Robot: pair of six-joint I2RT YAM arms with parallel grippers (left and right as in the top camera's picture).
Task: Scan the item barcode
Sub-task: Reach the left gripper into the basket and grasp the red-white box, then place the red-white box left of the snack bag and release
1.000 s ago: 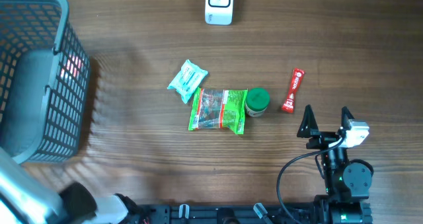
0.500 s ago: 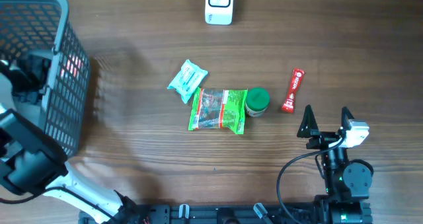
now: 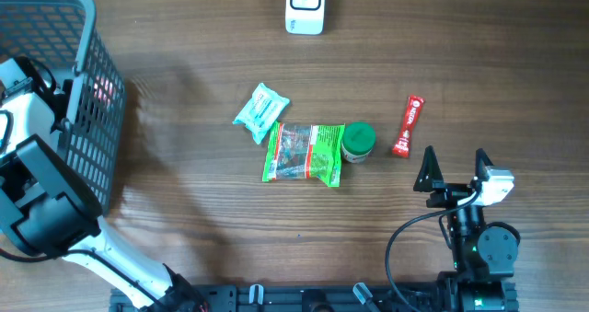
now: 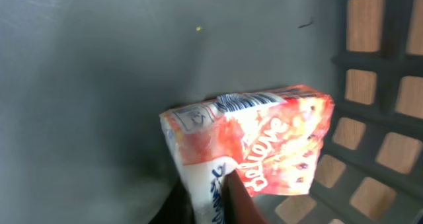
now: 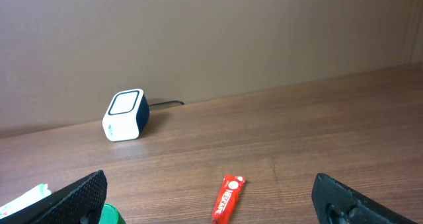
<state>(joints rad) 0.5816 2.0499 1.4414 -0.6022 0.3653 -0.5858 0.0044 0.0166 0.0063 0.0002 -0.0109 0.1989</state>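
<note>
Packet (image 4: 264, 141) between tips of left claw (image 4: 206, 196)

On the counter (image 3: 202, 220), a green packet (image 3: 304, 153) lies central, a scanner (image 3: 305, 5) at twelve o'clock, a basket (image 3: 101, 146) at ten.

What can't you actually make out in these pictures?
- Red packet: barcode and small print are too blurred to read in the left wrist view.
- Left gripper: overhead, hidden beneath its own arm inside the basket.
- Green-lidded jar: right wrist view, mostly cut off by the bottom edge.
- Green snack bag: overhead, lettering too small to read.
</note>
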